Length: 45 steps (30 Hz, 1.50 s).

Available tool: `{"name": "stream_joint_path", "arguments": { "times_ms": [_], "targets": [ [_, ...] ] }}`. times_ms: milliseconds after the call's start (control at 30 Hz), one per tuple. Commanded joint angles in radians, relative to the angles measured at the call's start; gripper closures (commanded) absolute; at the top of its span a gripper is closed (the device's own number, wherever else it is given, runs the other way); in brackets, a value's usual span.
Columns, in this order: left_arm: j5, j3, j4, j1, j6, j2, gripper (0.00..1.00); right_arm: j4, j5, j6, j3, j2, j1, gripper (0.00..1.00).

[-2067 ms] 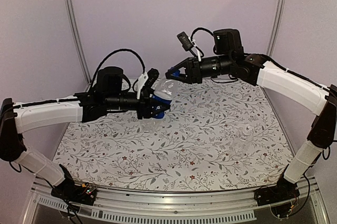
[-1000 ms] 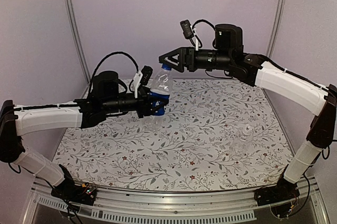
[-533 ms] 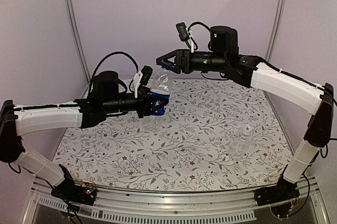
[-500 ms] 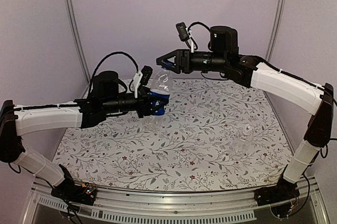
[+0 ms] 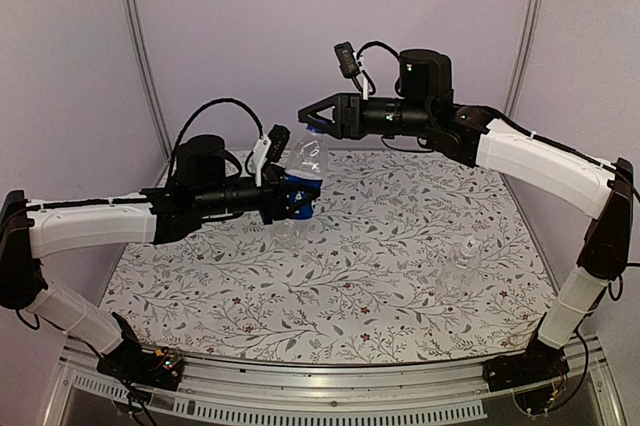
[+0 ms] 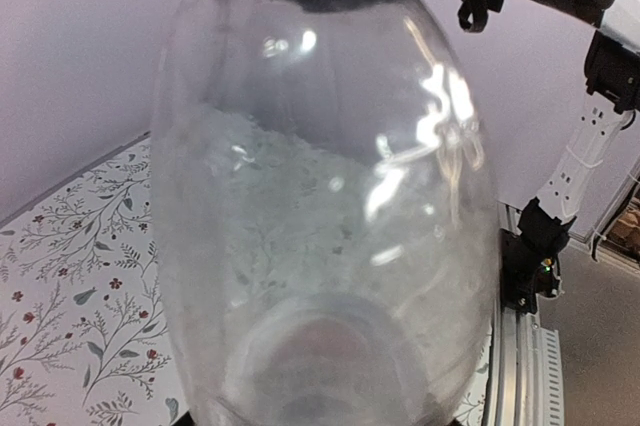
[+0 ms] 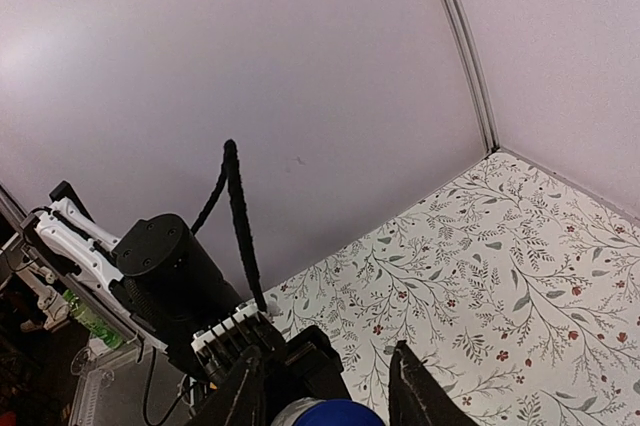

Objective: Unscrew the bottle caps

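Two bottles are showing. The left claw (image 5: pixel 292 202) is gripping the labelled bottle (image 5: pixel 306 158) around its blue band and holding it roughly upright in the air over the middle of the table (image 5: pixel 350 296). The right claw (image 5: pixel 312 118) is reaching in from the right at the bottle's top, its fingers (image 7: pixel 412 391) sitting narrow on either side of the blue cap (image 5: pixel 316 128). Whether they are pressing on it I cannot tell. The clear bottle (image 5: pixel 461 264) is standing on the table near the right edge, well apart from both claws.
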Motion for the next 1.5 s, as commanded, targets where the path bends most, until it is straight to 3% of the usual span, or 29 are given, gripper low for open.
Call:
{"name": "stream_joint_path", "arguments": {
  "times_ms": [0, 333, 633, 767, 900, 1133, 1300, 1467],
  "targets": [
    [-0.014, -0.003, 0.02, -0.017, 0.009, -0.004, 0.66, 0.015, -0.003, -0.003, -0.009, 0.011, 0.005, 0.59],
    [-0.015, -0.004, 0.018, -0.018, 0.011, -0.009, 0.67, -0.001, -0.005, -0.011, -0.012, 0.016, 0.007, 0.61],
    [-0.014, -0.006, 0.018, -0.018, 0.011, -0.012, 0.67, -0.004, -0.012, -0.015, -0.014, 0.016, 0.005, 0.7],
    [-0.011, -0.007, 0.018, -0.017, 0.013, -0.011, 0.66, 0.0, -0.02, -0.015, -0.011, 0.018, 0.005, 0.81],
    [0.021, -0.013, 0.029, -0.019, 0.018, -0.01, 0.66, 0.004, -0.05, -0.027, -0.007, 0.016, 0.004, 1.0],
    [0.208, -0.051, 0.127, -0.019, 0.02, -0.032, 0.67, -0.033, -0.233, -0.198, 0.03, 0.012, 0.002, 1.0],
    [0.42, -0.073, 0.225, -0.019, -0.024, -0.027, 0.69, -0.077, -0.463, -0.372, 0.041, 0.003, 0.001, 1.0],
    [0.575, -0.089, 0.331, -0.02, -0.09, -0.005, 0.69, -0.081, -0.698, -0.439, 0.049, 0.014, 0.002, 1.0]
  ]
}}
